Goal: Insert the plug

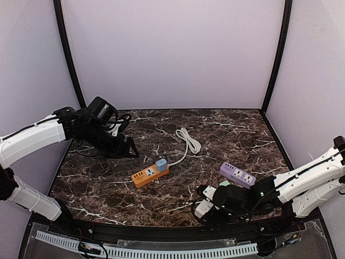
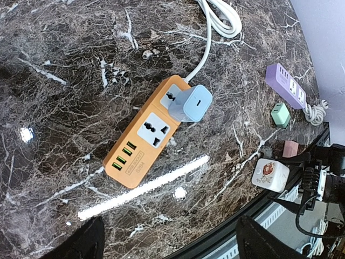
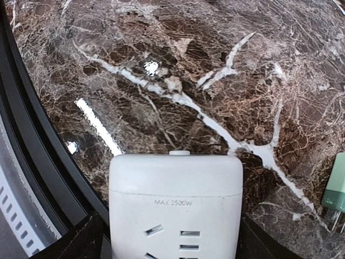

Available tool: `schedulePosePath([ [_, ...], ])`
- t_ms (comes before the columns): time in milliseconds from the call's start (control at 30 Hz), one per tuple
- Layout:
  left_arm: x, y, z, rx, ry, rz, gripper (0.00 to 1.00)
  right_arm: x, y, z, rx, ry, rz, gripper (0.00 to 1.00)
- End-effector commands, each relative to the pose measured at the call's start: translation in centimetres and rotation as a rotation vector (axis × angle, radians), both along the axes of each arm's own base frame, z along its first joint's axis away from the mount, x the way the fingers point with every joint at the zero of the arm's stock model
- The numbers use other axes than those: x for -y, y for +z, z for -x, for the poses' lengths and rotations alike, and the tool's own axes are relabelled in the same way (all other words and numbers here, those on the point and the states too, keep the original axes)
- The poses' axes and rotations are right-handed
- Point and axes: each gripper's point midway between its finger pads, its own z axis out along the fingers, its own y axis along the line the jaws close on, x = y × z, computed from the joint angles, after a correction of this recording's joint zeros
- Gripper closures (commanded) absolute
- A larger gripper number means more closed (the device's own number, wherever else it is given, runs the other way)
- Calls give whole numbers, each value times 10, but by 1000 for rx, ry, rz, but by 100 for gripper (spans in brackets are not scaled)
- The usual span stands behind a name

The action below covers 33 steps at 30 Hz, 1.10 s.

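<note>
An orange power strip (image 1: 149, 174) lies mid-table with a light blue charger (image 1: 160, 164) plugged into its far socket; both also show in the left wrist view, the strip (image 2: 141, 141) and the charger (image 2: 190, 102). My right gripper (image 1: 207, 205) is closing on a white socket adapter (image 3: 175, 189) marked MAX 2500W, low at the table's near edge. A green plug (image 3: 335, 193) lies on the marble to its right. My left gripper (image 2: 170, 243) is open and empty, up behind and to the left of the orange strip.
A purple power strip (image 1: 237, 175) lies right of centre, with the green plug (image 1: 225, 183) beside it. The orange strip's white cable (image 1: 188, 141) is coiled behind it. A small pink block (image 2: 291, 148) sits near the front rim (image 1: 178, 232). Walls enclose the marble table.
</note>
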Motion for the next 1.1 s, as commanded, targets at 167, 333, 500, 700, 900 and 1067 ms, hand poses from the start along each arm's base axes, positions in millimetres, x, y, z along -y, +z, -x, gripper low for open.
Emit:
schedulePosePath([
  [167, 11, 11, 0, -16, -8, 49, 16, -13, 9, 2, 19, 19, -39, 43],
  [333, 14, 14, -1, -18, -1, 68, 16, -14, 13, 2, 26, 26, -50, 58],
  [500, 15, 16, 0, -28, 3, 81, 17, -20, 26, -1, 52, 37, -84, 63],
  [700, 17, 21, 4, -40, 0, 109, 17, -28, 46, -9, 114, 37, -124, 67],
  [900, 16, 30, 9, -39, 3, 130, 17, -37, 74, -21, 201, 23, -186, 69],
  [1067, 17, 43, 15, -41, 0, 168, 17, -48, 106, -34, 299, 17, -242, 72],
])
